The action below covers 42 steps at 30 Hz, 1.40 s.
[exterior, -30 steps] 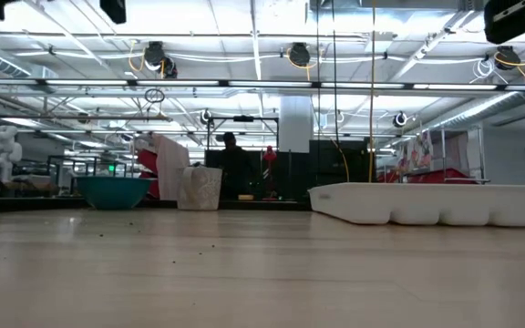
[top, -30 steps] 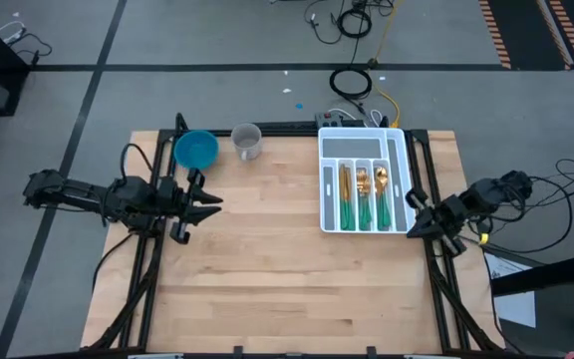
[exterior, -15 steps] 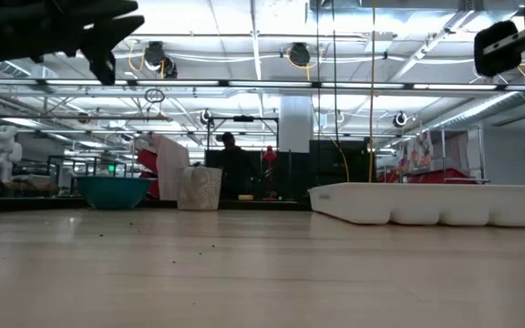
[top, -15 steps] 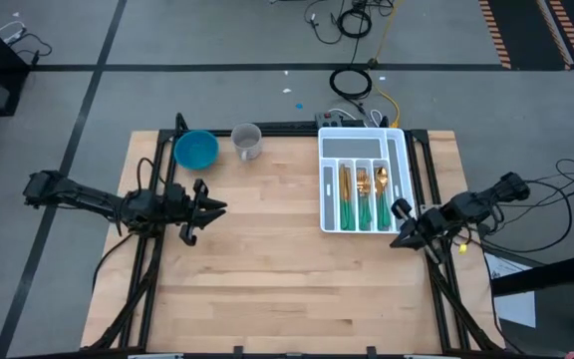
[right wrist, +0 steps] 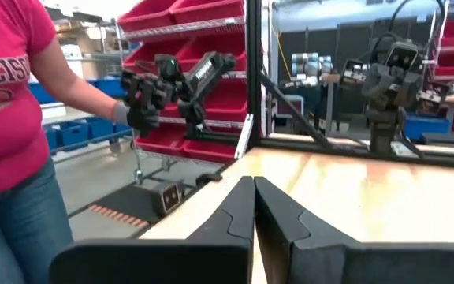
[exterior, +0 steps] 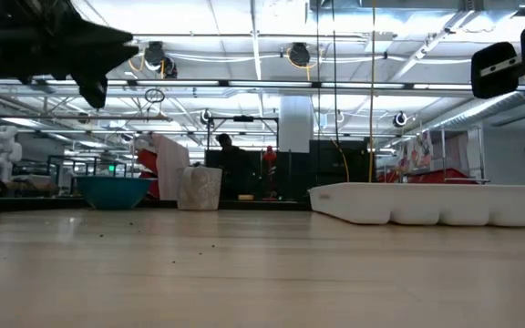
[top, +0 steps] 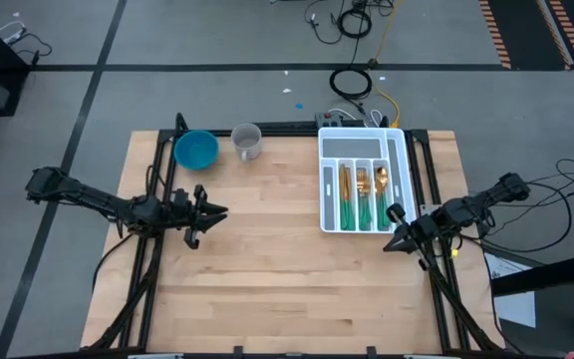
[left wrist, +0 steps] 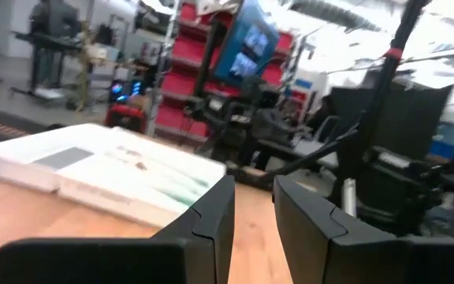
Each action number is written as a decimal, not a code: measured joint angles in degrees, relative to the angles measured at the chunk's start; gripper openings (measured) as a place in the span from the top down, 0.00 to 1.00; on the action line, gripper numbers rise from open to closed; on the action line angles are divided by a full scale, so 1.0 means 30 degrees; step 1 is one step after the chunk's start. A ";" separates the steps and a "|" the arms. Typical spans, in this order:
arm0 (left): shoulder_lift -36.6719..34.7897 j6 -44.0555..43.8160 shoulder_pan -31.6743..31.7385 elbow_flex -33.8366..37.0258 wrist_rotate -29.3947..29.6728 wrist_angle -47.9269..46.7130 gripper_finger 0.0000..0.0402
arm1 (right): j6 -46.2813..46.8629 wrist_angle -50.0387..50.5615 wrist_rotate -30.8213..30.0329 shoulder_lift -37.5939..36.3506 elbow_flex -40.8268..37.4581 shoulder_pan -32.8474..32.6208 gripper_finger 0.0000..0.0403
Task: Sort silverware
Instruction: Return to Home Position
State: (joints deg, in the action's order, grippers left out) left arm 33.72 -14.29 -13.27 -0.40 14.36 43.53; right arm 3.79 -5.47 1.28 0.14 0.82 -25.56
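left gripper (top: pixel 217 210): over the table's left part, well apart from the white tray (top: pixel 397 150); fingers a slit apart, holding nothing | right gripper (top: pixel 391 242): just off the white tray's near right corner; fingers pressed together, empty | silverware (top: pixel 364 197): lies in three side-by-side tray slots, gold heads toward the far edge

We found the left gripper (top: pixel 217 210) stretched out level ahead of the left arm (top: pixel 98 202), which ran nearly straight behind it. Its fingers (left wrist: pixel 211 217) stood a narrow gap apart. The right gripper (top: pixel 391 242) faced the left gripper. Behind it the right arm (top: pixel 466 206) angled away, and its fingers (right wrist: pixel 235 209) were pressed together.
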 joint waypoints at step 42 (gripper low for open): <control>-0.0002 -0.0602 -0.0104 0.0036 0.2314 -0.1377 0.76 | 0.0940 0.0334 -0.4896 0.0007 0.0000 0.0015 1.00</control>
State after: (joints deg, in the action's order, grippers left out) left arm 33.71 -16.09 -13.58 -0.30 21.30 39.40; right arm 6.61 -4.47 -13.41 0.16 0.82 -25.52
